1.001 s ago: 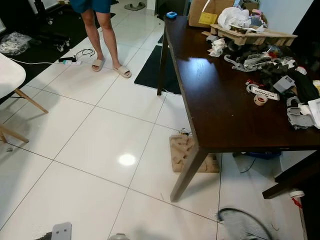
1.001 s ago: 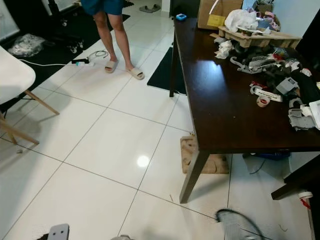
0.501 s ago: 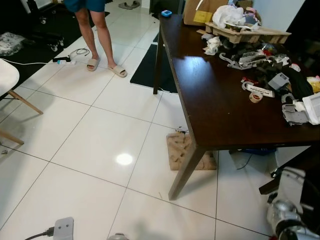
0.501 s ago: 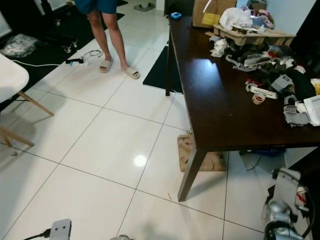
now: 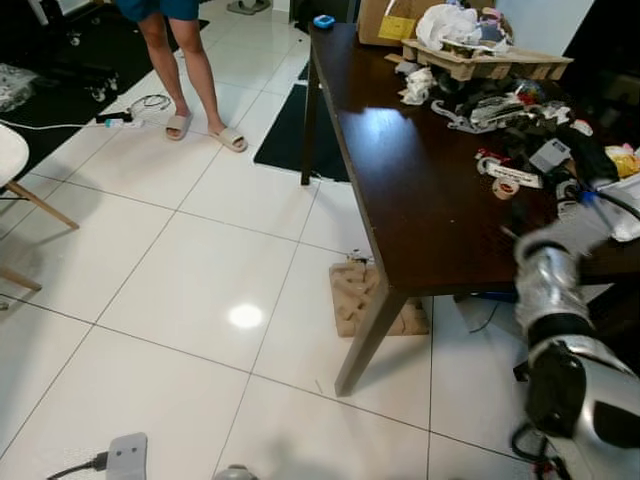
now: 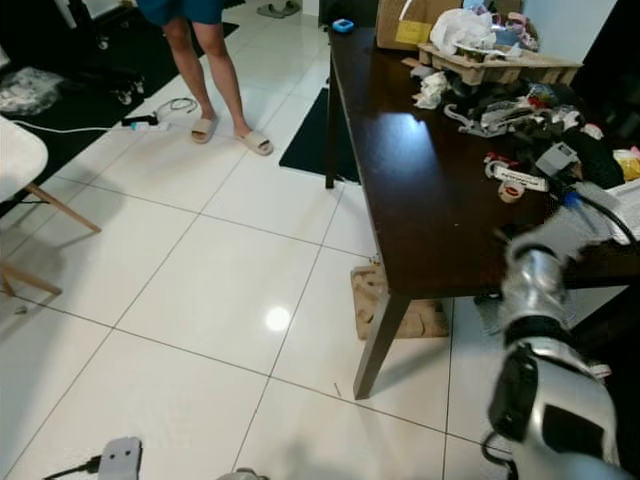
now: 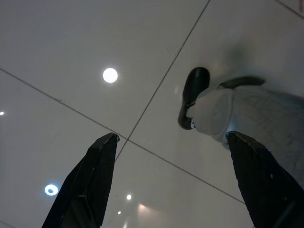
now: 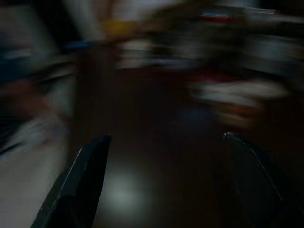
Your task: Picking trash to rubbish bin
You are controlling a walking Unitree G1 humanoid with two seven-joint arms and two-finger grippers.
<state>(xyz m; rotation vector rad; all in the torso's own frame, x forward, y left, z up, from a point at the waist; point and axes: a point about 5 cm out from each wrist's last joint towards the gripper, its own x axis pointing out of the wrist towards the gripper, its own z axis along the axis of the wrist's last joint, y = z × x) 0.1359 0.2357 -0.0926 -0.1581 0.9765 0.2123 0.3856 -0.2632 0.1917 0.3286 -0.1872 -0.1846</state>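
Since 1 second ago the right gripper (image 8: 164,183) has risen, fingers spread and empty, with the cluttered table (image 5: 420,200) ahead, likely starting a trash pick.

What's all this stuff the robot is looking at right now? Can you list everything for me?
Table: one, dark brown, right of the room.
Clutter pile: many mixed items, table's far right part.
Wooden pallet: one, pale, table's far end.
Cardboard box: one, brown, far end.
Tape roll: one, beige, on table.
Cardboard piece: one, tan, floor by the table leg.
Mat: one, black, floor beside table.
White chair: one, left edge.
Person: one, legs in sandals, far left.
Left gripper: black, open, hanging over the floor.
Right gripper: black, open, raised toward table.
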